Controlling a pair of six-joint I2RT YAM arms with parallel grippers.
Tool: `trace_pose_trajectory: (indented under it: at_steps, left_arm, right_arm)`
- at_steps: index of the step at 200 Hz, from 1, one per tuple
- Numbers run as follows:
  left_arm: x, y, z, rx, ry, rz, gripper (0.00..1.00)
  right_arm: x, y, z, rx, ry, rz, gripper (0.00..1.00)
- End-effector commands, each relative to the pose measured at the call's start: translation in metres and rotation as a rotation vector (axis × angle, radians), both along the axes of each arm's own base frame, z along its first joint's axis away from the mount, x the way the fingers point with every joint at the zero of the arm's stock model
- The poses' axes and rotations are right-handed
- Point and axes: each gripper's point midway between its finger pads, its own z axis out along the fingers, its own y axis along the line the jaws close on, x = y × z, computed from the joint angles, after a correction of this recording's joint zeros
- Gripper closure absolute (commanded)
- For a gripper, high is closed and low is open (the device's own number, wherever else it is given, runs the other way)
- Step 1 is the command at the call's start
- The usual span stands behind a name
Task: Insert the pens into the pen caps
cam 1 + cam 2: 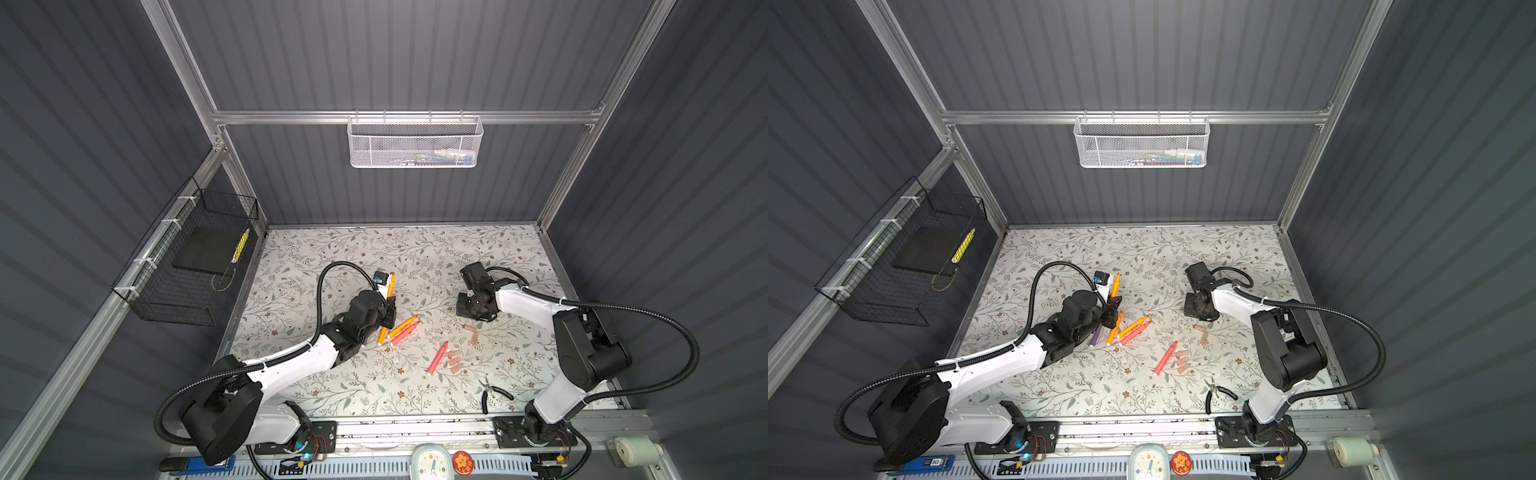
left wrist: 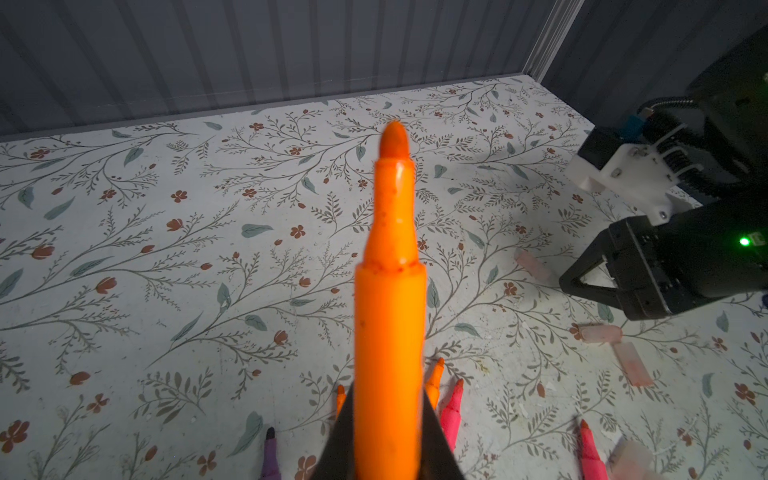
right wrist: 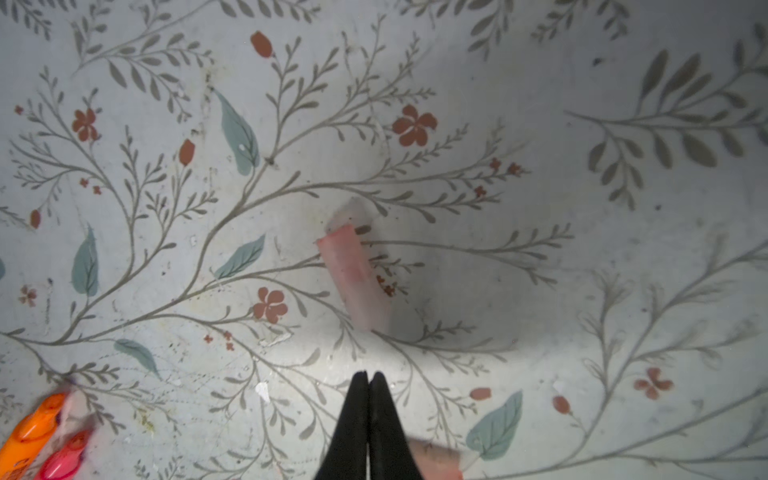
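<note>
**Top views.** The left pincer (image 1: 390,300) pinches one orange pen (image 1: 391,286), raised off the tabletop (image 1: 332,249).
- Two orange and two pink-red pens (image 1: 437,358) lie loose near the middle.
- The purple pen (image 1: 1095,336) shows in one top view, beside the left arm; in the other the arm covers it.
- The pen caps (image 1: 455,362) lie in two small groups right of the pens, apart from them.
- The right pincer (image 1: 473,311) points down at the tabletop beyond the caps, with its jaws hidden under its own body.
- The pliers (image 1: 494,392) lie near the front edge.

**Left wrist.** The orange pen (image 2: 390,291) is clamped low on its barrel, its felt tip bare.
- Five bare tips lie beneath it.
- Three caps lie near the right pincer (image 2: 575,286); a fourth is a blur at the frame edge.

**Right wrist.** The right pincer (image 3: 369,376) is pressed together with nothing between its tips.
- One cap (image 3: 355,282) lies just ahead of it, empty and untouched.
- Another cap (image 3: 436,461) is cut off beside the fingers, and contact cannot be told.

**Status, judged.** No pen is capped. One pen is in hand and no cap is held, so all six joinings remain.

**Unclear.** The full cap count is uncertain, because the translucent tubes fade into the floral pattern.
</note>
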Motion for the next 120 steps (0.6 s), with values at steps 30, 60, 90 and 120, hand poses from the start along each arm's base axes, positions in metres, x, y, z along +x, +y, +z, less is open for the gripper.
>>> trace_pose_trajectory:
  at_steps: [30, 60, 90, 120]
  left_arm:
    - [0.001, -0.003, -0.001, 0.007, 0.005, -0.009, 1.0]
    - [0.001, -0.005, -0.003, 0.006, 0.012, -0.012, 1.0]
    - [0.0, -0.005, -0.003, 0.003, 0.015, -0.015, 1.0]
    - [0.0, -0.006, -0.002, -0.001, 0.013, -0.017, 1.0]
  right_arm:
    - [0.005, -0.021, -0.003, -0.027, 0.002, -0.08, 0.94]
    - [0.012, -0.032, -0.003, -0.031, -0.014, -0.126, 0.94]
    - [0.023, -0.037, -0.002, -0.031, -0.025, -0.159, 0.94]
    - [0.031, -0.035, 0.001, -0.03, -0.025, -0.166, 0.99]
